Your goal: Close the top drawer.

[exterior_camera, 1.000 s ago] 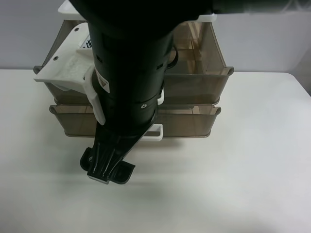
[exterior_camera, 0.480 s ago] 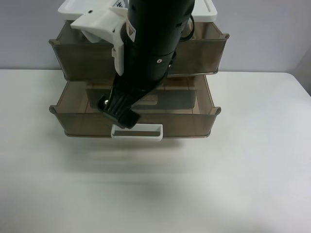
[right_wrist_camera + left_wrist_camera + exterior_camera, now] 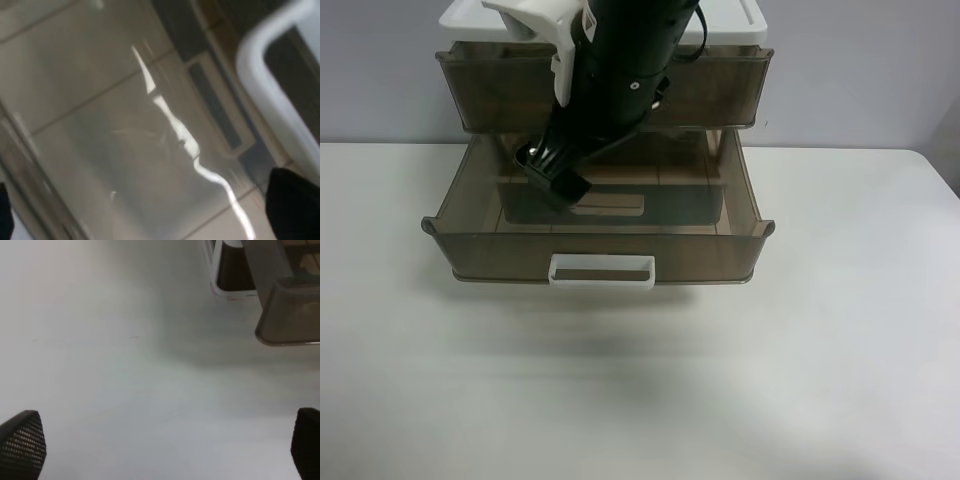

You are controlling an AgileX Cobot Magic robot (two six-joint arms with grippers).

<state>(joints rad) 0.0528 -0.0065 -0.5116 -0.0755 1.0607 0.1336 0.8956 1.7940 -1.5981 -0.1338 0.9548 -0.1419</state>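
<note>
The top drawer (image 3: 720,90) is smoky-brown and sits almost fully inside the white-topped cabinet (image 3: 740,22). Its handle is hidden behind the black arm in the exterior high view. My right gripper (image 3: 552,172) hangs just below the top drawer's front, over the inside of the lower drawer. In the right wrist view the right gripper (image 3: 150,220) is open, with dark fingertips (image 3: 292,200) far apart and nothing between them. A blurred white loop handle (image 3: 270,85) shows close by. My left gripper (image 3: 162,440) is open and empty over the bare table.
The lower brown drawer (image 3: 600,250) is pulled far out, with a clean white handle (image 3: 602,272) at its front. Its corner (image 3: 290,315) shows in the left wrist view. The white table (image 3: 820,380) spreads in front of the cabinet.
The right arm has moved back toward the cabinet. The top drawer has slid in from well out to almost flush, uncovering the open lower drawer.
</note>
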